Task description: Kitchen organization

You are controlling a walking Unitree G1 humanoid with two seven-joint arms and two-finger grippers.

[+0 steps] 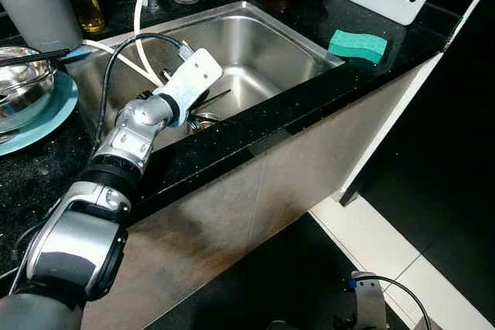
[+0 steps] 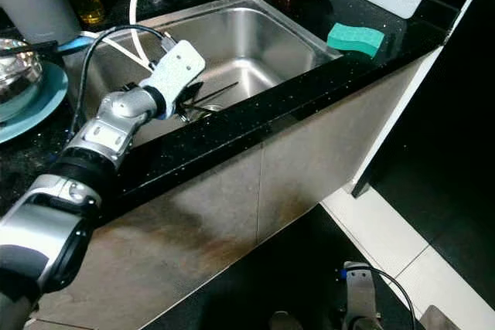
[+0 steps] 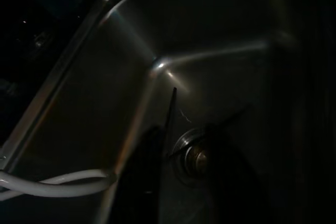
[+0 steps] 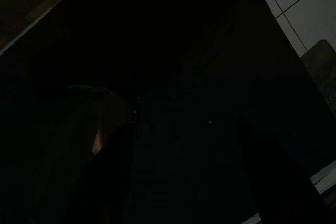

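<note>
The thin dark utensil (image 1: 215,99), a slim stick-like piece that may be a chopstick though the pictures do not settle it, lies slanted on the floor of the rectangular stainless-steel sink (image 1: 263,36), one end beside the round metal drain (image 3: 193,157) and the other pointing up the basin floor. It is narrow, smooth and lies flat on slick steel, so I judge it will skid or roll if nudged from one side.

The left gripper (image 3: 181,182) hangs inside the sink just above the drain, its two black fingers (image 3: 142,182) apart with the utensil's near end running between them. To take it well, the fingers should come down astride the stick near its middle, touch the steel lightly, then close squarely across it; a grip at the very tip would likely let it swing. The white hose (image 1: 139,13) drooping into the sink beside the arm could snag on the wrist as it lifts.

Away from the sink, a green sponge (image 1: 357,45) lies on the black counter (image 1: 255,133) at its right corner, and a steel bowl on a teal plate (image 1: 58,110) sits to its left. The right gripper (image 1: 365,299) hangs idle below the counter front, fingers apart
</note>
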